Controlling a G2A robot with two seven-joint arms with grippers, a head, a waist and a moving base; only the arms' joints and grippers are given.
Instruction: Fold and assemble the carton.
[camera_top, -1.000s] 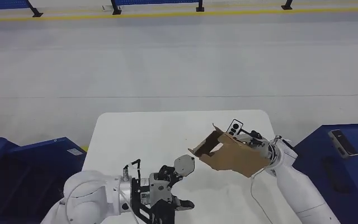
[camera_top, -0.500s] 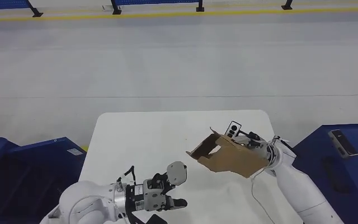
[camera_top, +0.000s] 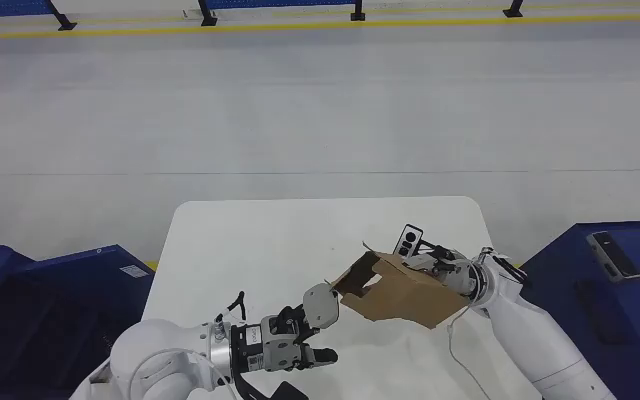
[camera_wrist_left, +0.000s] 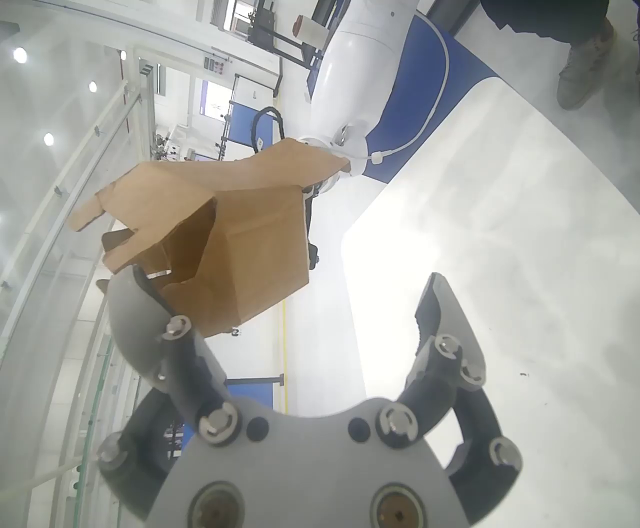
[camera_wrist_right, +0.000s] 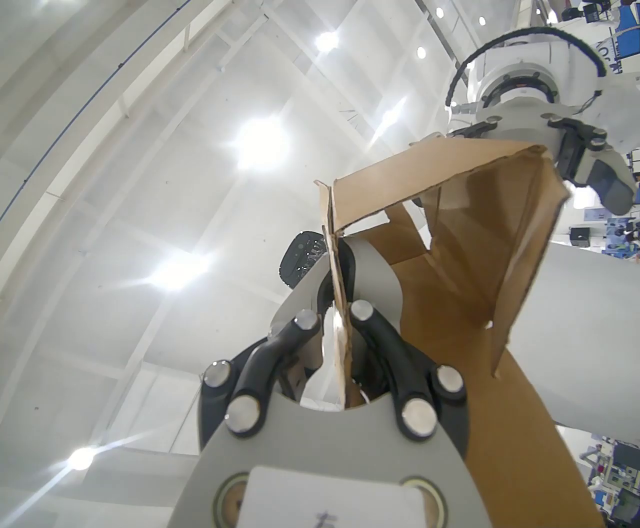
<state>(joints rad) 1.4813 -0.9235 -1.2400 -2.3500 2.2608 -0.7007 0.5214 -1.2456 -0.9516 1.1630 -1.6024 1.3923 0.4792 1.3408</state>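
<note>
- Right wrist view: we see the right gripper (camera_wrist_right: 338, 265) clenched on the carton (camera_wrist_right: 465, 235). Its two fingers pinch a single cardboard wall edge-on, so the rest of the box stands free beyond the fingertips.
- We judge that this thin pinch on one panel leaves the flaps and the hollow body reachable for the other arm. A hold around the whole body would cover the very parts that need folding.
- In the top view the carton hangs tilted above the table (camera_top: 250, 250), off its surface. Its open end and loose flaps are turned toward the left arm. We take it that the box is held aloft so that the flaps can swing without catching on the tabletop.
- The carton looks only partly formed to us. The walls are opened into a tube, the end flaps stick out at angles, and none is tucked shut.
- The left gripper (camera_wrist_left: 285, 295) is spread wide and holds nothing. It sits just beside the carton's open end, with one finger (camera_wrist_left: 140, 305) at the lower flap. We cannot tell whether that finger touches the cardboard.
- We read the spread jaws and this placement as readiness to press or take a flap. That move calls for the right gripper to hold firm against the push. The risk we see is that a pinch on one wall lets the carton pivot, or creases the panel, under a sideways load.
</note>
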